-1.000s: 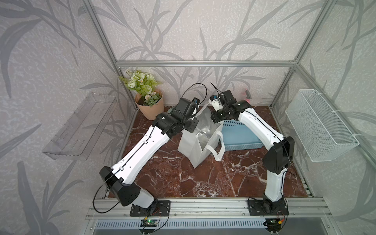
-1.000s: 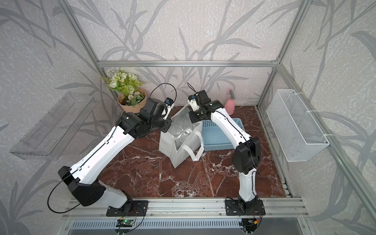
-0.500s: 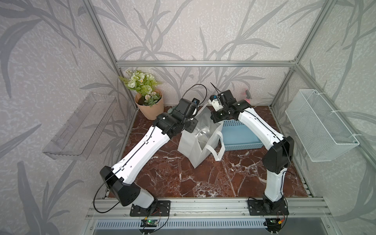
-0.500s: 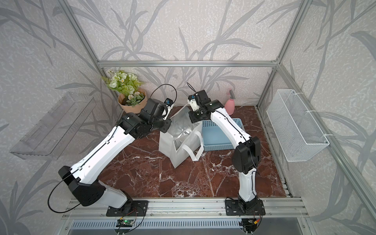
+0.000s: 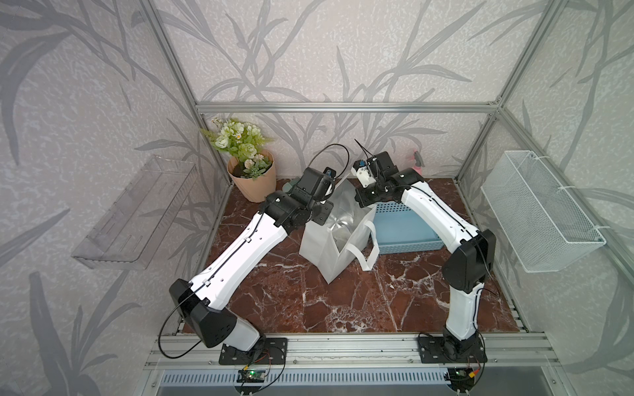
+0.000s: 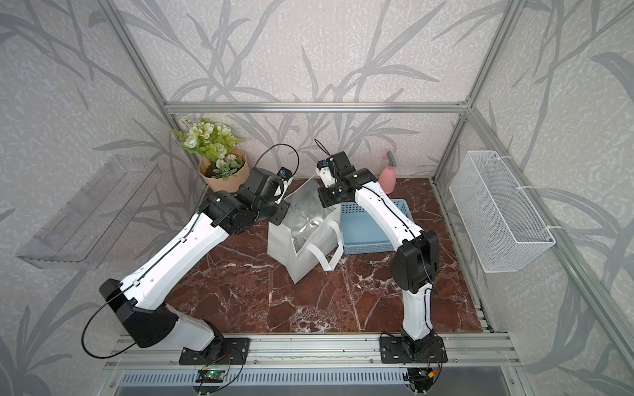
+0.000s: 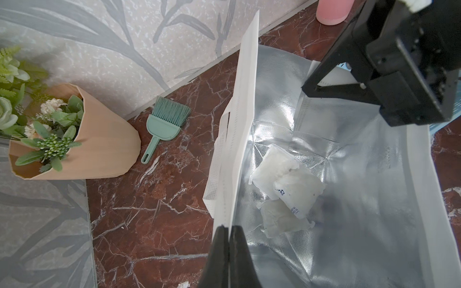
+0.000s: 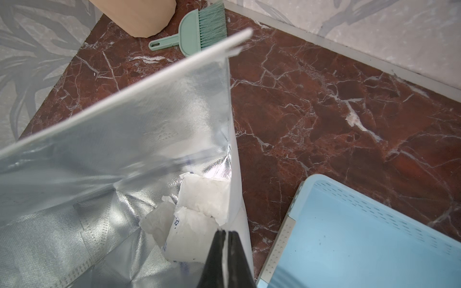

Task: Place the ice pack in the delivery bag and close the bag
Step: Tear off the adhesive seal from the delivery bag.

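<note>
**Both grippers pinch the bag rim, ice packs lie at the bottom**

Everything here is placed from the delivery bag (image 5: 338,236), which stands mouth up on the marble floor (image 5: 291,301). Left of the bag stand the flower pot (image 7: 74,147) and, between pot and bag, a small green brush (image 7: 164,122). The left gripper (image 7: 228,230) is clenched on the bag's left wall, with the white rim running between its jaws in the left wrist view.

Inside the bag, on the foil bottom, lie the ice packs (image 7: 287,189): three white pouches overlapping each other, one with small blue print. They look soft and lumpy, likely heavy for their size and slippery in their film, so they would sag in a grip. A pinch on a flat sealed edge seems safer than one across the bulging middle.

On the bag's right wall the right gripper (image 8: 225,233) is closed on the rim fabric. Just right of the bag sits the blue basket (image 8: 374,237), and its visible floor shows nothing in it. Behind the bag to the right stands a pink spray bottle (image 6: 387,178).

In both top views the arms cover the gripper tips and the ice packs cannot be made out. The pouches' print is too small to read. Part of the basket is cut off.
</note>
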Robot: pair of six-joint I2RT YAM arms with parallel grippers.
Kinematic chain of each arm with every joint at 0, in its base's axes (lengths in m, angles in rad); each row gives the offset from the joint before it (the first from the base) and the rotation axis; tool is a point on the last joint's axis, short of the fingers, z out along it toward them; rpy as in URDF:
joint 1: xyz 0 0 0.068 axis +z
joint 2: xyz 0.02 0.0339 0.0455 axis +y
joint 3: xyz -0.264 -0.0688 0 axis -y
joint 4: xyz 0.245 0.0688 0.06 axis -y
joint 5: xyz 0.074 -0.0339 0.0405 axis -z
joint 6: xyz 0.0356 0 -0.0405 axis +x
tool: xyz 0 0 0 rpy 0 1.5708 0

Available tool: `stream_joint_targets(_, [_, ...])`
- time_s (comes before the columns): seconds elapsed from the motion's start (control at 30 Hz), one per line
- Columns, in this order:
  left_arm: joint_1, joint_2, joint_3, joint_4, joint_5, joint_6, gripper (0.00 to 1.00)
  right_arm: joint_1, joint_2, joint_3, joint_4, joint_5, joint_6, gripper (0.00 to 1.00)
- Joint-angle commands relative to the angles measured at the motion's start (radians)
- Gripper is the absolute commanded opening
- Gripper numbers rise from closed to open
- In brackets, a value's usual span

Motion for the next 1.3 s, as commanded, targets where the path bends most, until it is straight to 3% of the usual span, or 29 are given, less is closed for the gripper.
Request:
stream_joint_targets(0.0, [0.011,-0.031,-0.014,-0.024,0.051,-0.042,0.00,0.005,0.019,0.030,0.031,-0.016,-0.012,0.04])
stream_joint_targets(0.2, [0.041,-0.072,-0.028,-0.015,0.179,-0.100,0.00,0.008,0.061,0.096,0.036,-0.023,-0.039,0.04])
stream_joint_targets(0.4, [0.075,-0.085,-0.046,0.002,0.218,-0.149,0.00,0.020,0.028,0.107,0.035,0.009,-0.045,0.19])
stream_joint_targets(0.5, [0.102,-0.086,-0.059,0.018,0.244,-0.180,0.00,0.037,-0.100,-0.052,0.168,0.058,-0.059,0.30])
stream_joint_targets(0.63, [0.118,-0.086,-0.068,0.028,0.274,-0.196,0.00,0.082,-0.360,-0.414,0.520,0.133,-0.079,0.39])
stream_joint_targets(0.77, [0.146,-0.089,-0.068,0.027,0.301,-0.205,0.00,0.155,-0.533,-0.696,0.826,0.117,-0.156,0.40])
stream_joint_targets(0.83, [0.162,-0.090,-0.070,0.030,0.330,-0.208,0.00,0.223,-0.573,-0.782,0.926,0.176,-0.242,0.43])
stream_joint_targets(0.9, [0.168,-0.092,-0.072,0.034,0.341,-0.205,0.00,0.272,-0.585,-0.812,0.975,0.253,-0.299,0.44])
stream_joint_targets(1.27, [0.187,-0.080,-0.075,0.031,0.386,-0.222,0.00,0.441,-0.519,-0.827,1.127,0.311,-0.488,0.39])
